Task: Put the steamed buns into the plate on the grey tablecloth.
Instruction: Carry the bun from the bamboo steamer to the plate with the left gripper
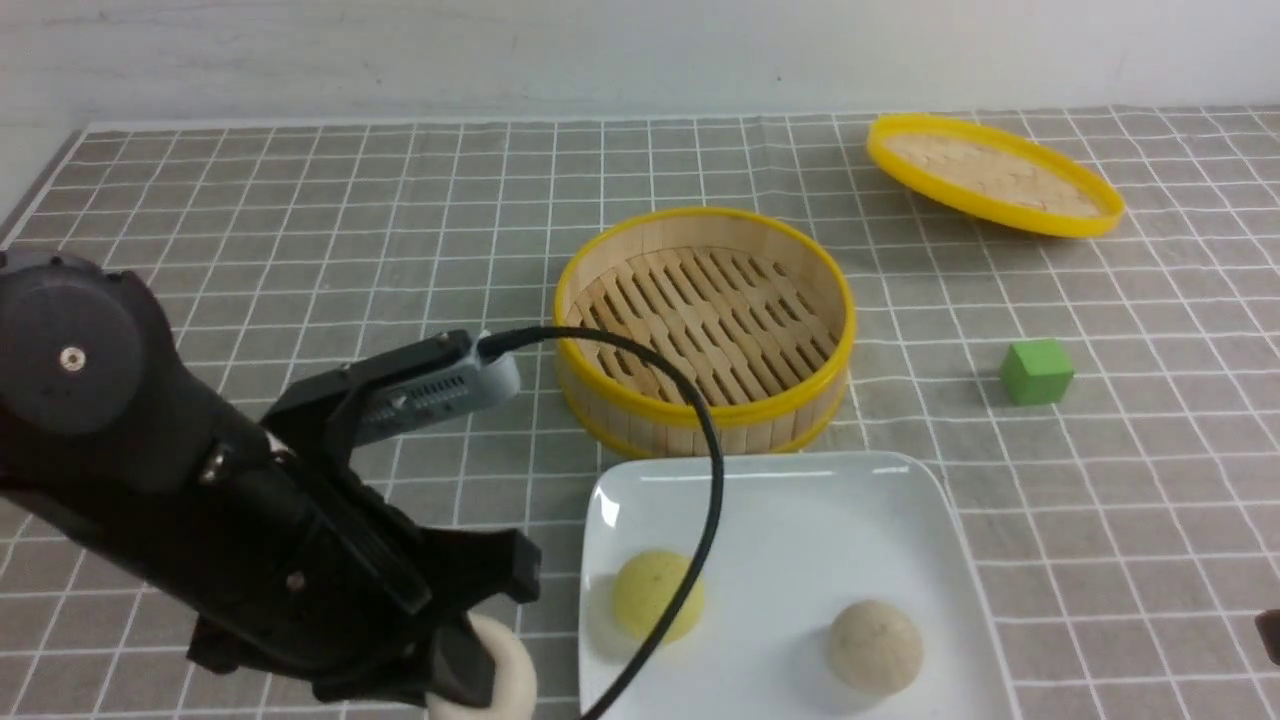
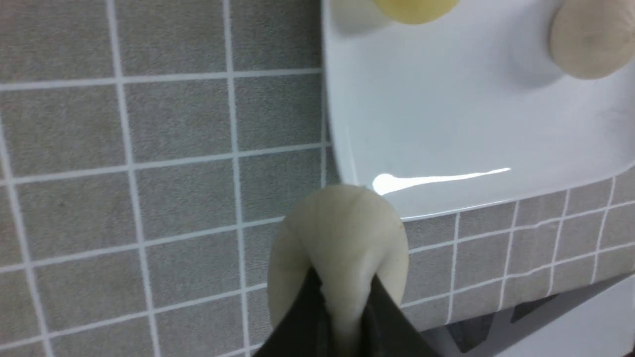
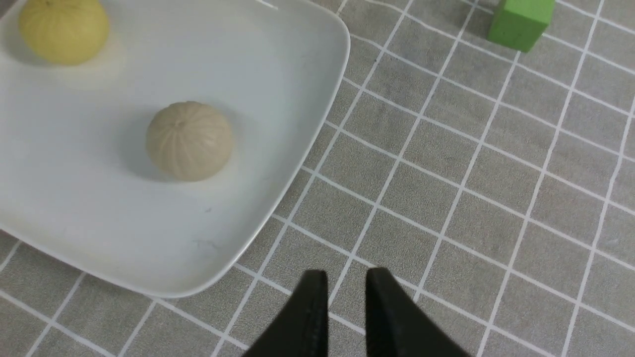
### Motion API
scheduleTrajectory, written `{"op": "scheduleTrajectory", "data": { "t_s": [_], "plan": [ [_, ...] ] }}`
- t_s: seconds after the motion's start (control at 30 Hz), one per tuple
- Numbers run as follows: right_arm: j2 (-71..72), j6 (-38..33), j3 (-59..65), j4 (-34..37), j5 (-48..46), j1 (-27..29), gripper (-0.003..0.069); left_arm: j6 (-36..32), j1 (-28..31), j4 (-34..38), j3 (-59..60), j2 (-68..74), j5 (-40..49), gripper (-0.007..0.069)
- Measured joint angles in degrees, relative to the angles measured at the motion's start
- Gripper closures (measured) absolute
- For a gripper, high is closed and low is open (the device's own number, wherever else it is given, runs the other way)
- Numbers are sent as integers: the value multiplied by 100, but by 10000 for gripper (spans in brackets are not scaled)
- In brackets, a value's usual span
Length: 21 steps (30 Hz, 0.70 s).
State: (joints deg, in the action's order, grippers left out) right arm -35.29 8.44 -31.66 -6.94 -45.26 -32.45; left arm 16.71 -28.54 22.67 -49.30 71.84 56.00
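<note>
Plate [image 1: 800,530] — white, glossy, square with rounded corners — lies flat on the grey tablecloth [image 1: 300,250], a fabric gridded with thin white lines. Pale yellow bun [image 1: 658,593] and beige bun [image 1: 875,645] sit dome-up on the plate, apart. Off-white bun [image 2: 342,233] — squeezed in the left hand [image 2: 342,292] — is just beside the plate's corner, outside the rim.

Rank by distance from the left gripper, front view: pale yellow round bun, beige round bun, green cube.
1. Pale yellow round bun, left on the white square plate.
2. Beige round bun, plate's right.
3. Green cube, farther right and back.
</note>
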Motion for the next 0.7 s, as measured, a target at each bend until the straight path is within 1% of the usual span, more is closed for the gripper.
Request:
{"op": "scheduleTrajectory", "data": {
  "t_s": [0.1, 0.17, 0.27, 0.3, 0.37, 0.6, 0.67, 0.7],
  "plan": [
    [0, 0, 0, 0, 0, 0, 516, -115, -207, 92, 0, 197, -150, 592],
    [0, 0, 0, 0, 0, 0, 514, -134, -627, 138, 0, 462, -406, 592],
    [0, 0, 6, 0, 0, 0, 515, -138, -1121, 162, -130, 891, -515, 590],
    [0, 0, 6, 0, 0, 0, 515, -138, -1147, 162, -148, 922, -515, 590],
    [0, 0, 6, 0, 0, 0, 515, -138, -1392, 104, -513, 1364, -527, 588],
    [0, 0, 6, 0, -27, 0, 509, -227, -1443, -307, -1240, 2084, -777, 566],
    [0, 0, 6, 0, -52, 0, 508, -221, -1443, -336, -1252, 2168, -826, 552],
    [0, 0, 6, 0, -73, 0, 506, -200, -1443, -347, -1252, 2272, -855, 524]
  ]
}}
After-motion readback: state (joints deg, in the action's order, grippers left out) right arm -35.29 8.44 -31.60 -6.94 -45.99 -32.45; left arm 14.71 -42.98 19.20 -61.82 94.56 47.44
